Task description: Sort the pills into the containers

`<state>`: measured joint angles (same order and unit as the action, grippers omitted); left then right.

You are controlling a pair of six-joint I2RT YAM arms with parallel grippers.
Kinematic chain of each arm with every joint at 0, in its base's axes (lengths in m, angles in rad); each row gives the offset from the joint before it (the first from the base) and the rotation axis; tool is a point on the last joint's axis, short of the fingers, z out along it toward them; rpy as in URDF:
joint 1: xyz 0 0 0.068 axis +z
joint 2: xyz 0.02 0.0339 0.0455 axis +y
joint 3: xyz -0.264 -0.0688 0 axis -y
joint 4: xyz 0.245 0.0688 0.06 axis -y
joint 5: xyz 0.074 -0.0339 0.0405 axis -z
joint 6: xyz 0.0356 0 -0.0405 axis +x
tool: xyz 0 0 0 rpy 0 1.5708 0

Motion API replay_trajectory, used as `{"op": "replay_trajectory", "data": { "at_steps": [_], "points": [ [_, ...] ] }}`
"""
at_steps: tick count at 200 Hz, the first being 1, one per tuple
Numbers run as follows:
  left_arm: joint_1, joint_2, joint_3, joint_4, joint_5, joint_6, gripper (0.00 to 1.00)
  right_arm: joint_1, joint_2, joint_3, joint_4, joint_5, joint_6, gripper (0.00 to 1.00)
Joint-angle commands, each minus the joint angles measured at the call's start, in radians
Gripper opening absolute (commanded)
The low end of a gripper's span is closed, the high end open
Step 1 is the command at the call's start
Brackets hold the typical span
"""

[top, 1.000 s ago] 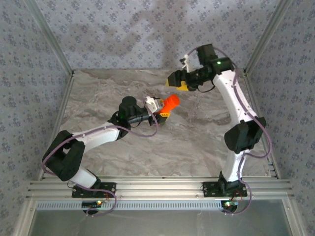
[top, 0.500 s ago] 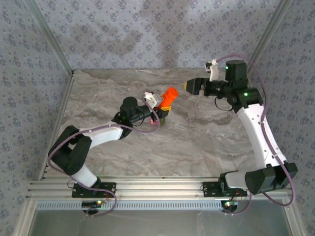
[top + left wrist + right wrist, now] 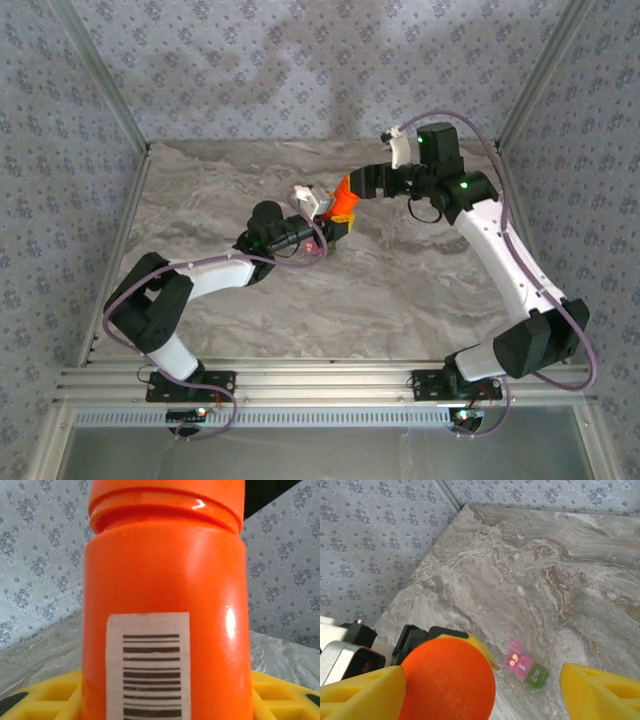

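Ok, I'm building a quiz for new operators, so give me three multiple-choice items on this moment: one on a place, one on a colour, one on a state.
1. Where is the pink-and-green translucent plastic twin container?
A) on the grey marble table
B) on top of the bottle
C) against the wallpapered wall

2. What colour is the barcode label on the orange cylindrical plastic bottle?
A) yellow
B) white
C) blue

3. How is the round orange cap?
A) lying on the table
B) seated on the bottle
C) inside the container

Answers: 1 A, the right wrist view shows it lying on the marble. 2 B, the left wrist view shows black bars on white. 3 B, the left wrist view shows it on the bottle's neck.
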<state>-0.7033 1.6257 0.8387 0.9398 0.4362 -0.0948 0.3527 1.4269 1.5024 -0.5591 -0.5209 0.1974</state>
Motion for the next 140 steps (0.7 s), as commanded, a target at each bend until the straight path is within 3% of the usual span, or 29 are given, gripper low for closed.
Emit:
{"op": "replay_trajectory", "data": {
  "at_steps": [1, 140],
  "points": [
    [-0.009, -0.001, 0.029, 0.067, -0.004, -0.016, 0.0, 0.014, 0.019, 0.053, 0.015, 0.017, -0.016, 0.81],
    [-0.009, -0.007, 0.024, 0.053, -0.001, -0.003, 0.0, 0.029, -0.02, 0.038, 0.003, -0.032, 0.002, 0.81]
  ]
}}
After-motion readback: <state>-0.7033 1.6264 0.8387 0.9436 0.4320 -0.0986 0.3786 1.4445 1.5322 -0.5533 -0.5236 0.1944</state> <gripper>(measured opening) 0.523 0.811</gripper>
